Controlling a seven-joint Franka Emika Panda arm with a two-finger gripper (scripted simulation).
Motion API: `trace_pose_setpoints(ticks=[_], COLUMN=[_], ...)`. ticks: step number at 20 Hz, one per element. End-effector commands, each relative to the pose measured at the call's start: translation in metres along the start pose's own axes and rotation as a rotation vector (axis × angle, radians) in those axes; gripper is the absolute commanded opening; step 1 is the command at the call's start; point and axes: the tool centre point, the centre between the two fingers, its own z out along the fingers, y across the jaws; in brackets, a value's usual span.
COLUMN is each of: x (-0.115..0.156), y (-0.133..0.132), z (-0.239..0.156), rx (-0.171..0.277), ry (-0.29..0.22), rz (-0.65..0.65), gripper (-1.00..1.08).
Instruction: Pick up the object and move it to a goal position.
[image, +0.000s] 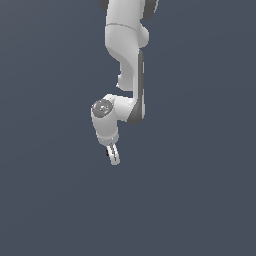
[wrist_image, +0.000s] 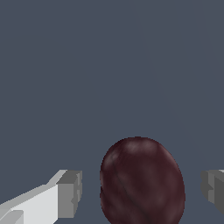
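The object is a dark red-maroon roundish lump that looms large in the wrist view, between my two fingertips. My gripper is open around it. One grey pad and the other pad each stand a small gap away from its sides. In the exterior view the object is only a tiny dark red speck beside the white fingers. The gripper points down from the white arm. Most of the lump is hidden there by the fingers.
A plain dark blue-grey surface fills both views. No other objects, containers or edges show around the arm.
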Motion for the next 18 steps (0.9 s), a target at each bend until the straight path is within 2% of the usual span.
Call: trace_pose_setpoints(ticks=[1, 2, 3, 18], x=[0.0003, 0.0004, 0.0004, -0.0009], y=[-0.0010, -0.0011, -0.0011, -0.0018], z=[0.0040, 0.0042, 0.0042, -0.0037], rx=[0.001, 0.001, 0.001, 0.002], ry=[0.001, 0.001, 0.001, 0.001], rz=[0.000, 0.000, 0.000, 0.000], gripper=[1.00, 1.00, -1.00, -1.00])
